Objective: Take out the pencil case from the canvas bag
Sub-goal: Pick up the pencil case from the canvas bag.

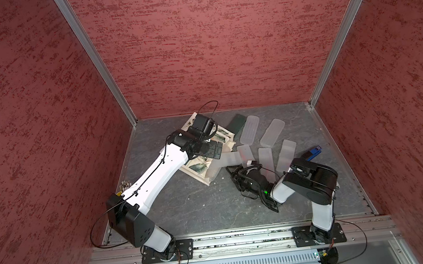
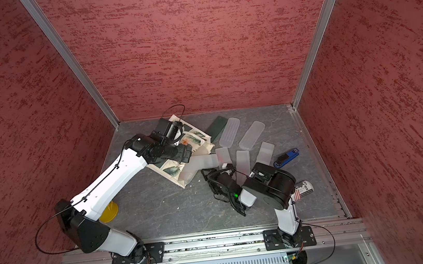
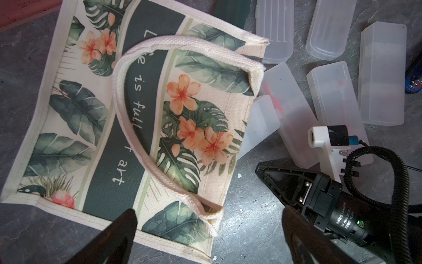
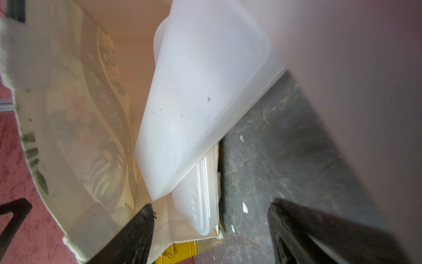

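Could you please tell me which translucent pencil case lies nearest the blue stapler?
The square-ended case farthest from the canvas bag, just beside the blue stapler; all others lie nearer the bag.

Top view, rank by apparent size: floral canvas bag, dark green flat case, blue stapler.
Largest: cream floral canvas bag, even partly covered.
Middle: dark green flat case, though it lies partly under a frosted plastic case, so its full extent is unsure.
Smallest: blue stapler.

woven canvas bag, frosted plastic pencil case
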### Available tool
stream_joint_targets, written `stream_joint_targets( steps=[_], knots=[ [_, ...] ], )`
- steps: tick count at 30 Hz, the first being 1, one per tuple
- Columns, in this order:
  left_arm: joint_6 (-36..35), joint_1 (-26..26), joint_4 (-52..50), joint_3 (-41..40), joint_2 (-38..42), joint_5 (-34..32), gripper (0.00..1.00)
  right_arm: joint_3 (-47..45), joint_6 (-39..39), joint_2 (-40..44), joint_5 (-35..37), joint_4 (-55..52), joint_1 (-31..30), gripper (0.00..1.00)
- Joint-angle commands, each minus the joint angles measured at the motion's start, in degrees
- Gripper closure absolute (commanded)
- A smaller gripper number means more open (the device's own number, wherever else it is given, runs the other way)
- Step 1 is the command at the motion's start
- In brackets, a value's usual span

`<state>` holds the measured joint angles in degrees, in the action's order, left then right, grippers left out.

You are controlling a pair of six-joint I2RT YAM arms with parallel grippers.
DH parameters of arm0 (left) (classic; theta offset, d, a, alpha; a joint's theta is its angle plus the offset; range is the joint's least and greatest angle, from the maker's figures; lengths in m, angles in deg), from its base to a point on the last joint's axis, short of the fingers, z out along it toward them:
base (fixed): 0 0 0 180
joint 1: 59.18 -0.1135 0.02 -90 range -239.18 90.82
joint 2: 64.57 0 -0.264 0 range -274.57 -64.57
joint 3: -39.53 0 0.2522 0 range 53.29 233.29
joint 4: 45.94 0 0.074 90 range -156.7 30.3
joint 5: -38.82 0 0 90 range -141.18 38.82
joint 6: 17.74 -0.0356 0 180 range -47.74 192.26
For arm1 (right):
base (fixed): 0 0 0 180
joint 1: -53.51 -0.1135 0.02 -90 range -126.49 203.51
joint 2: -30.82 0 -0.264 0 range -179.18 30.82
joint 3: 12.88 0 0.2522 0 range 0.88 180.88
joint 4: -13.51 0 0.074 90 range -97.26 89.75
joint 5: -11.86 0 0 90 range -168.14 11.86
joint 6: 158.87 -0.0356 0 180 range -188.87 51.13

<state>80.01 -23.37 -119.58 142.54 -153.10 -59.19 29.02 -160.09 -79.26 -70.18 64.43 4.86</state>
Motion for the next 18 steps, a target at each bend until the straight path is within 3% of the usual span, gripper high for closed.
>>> stream_joint_targets(
  steps=[1,6,18],
  knots=[
    [1.60,0.91,1.38,0.18,-1.50,-1.13,0.00,0.00,-3.74,-3.12,2.20,7.85,1.26,0.20],
    [1.83,1.45,1.98,-0.48,-3.46,-2.13,0.01,4.04,-5.15,-8.59,3.65,12.07,1.71,0.21],
    [2.80,2.47,0.72,-0.08,-9.48,-6.30,0.00,11.14,-8.99,-12.05,7.95,6.26,1.18,0.25]
  ],
)
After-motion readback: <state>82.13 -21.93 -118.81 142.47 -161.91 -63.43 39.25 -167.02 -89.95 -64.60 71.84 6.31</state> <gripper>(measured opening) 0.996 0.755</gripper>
